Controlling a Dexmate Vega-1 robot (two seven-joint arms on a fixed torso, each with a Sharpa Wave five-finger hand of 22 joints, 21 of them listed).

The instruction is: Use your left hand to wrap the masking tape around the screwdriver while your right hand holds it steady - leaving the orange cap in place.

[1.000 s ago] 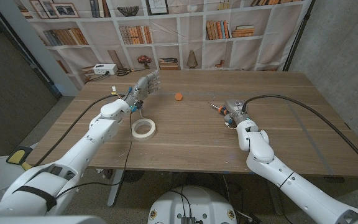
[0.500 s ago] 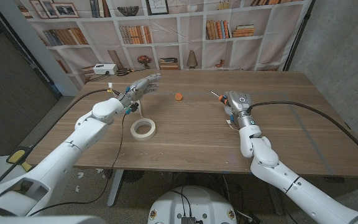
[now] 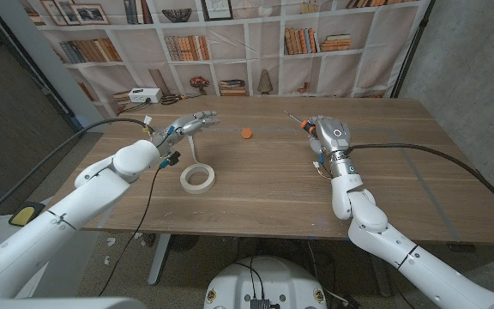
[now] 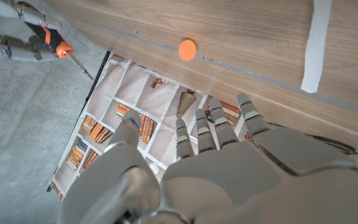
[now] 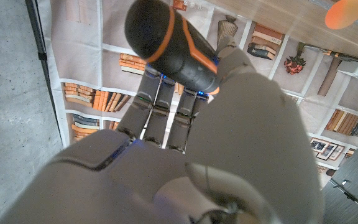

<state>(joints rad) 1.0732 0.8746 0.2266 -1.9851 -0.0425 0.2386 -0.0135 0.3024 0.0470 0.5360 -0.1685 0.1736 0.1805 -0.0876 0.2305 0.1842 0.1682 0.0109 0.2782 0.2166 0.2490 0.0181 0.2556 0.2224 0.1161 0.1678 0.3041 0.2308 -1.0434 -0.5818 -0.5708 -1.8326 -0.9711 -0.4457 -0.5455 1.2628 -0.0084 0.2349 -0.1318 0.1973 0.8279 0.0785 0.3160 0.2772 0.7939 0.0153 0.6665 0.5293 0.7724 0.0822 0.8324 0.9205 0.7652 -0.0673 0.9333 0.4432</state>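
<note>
Screwdriver [image 3: 309,126] raised higher off table [image 3: 256,184], grasped by right hand [image 3: 326,136]; left hand [image 3: 187,124] released, tape [image 3: 197,178] at its 6 o'clock, cap [image 3: 246,133] untouched.

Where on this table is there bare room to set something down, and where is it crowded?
The widest bare patch is the near middle of the table, between the tape roll and the right hand holding the screwdriver. The right end past that hand is bare too. It is crowded at the left: the left hand hovers behind the roll, with the orange cap nearby.
</note>
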